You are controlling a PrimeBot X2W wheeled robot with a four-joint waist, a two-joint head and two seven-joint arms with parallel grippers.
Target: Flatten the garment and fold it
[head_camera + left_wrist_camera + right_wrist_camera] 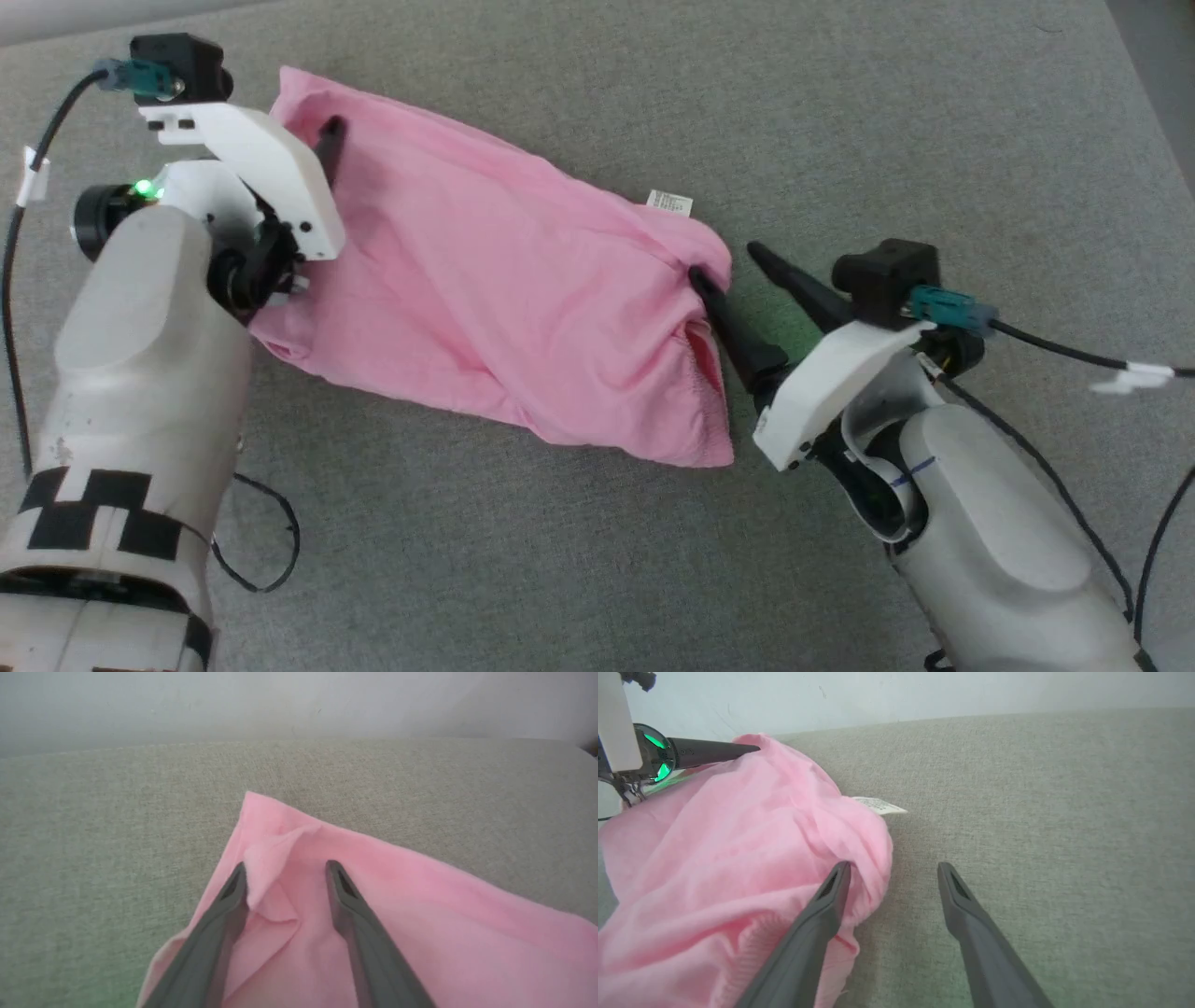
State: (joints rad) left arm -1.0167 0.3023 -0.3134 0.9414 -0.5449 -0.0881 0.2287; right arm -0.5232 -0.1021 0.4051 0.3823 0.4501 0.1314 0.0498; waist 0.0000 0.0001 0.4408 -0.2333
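The left gripper (285, 868) is spread over a garment (485, 280) corner. The right gripper (894, 868) is spread too, one finger touching cloth.

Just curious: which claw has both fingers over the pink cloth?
The left gripper; the right gripper has one finger off the garment.

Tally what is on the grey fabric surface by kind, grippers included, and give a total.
Pink garment: 1
White label: 1
Grippers: 2, the left gripper and the right gripper
Total: 4
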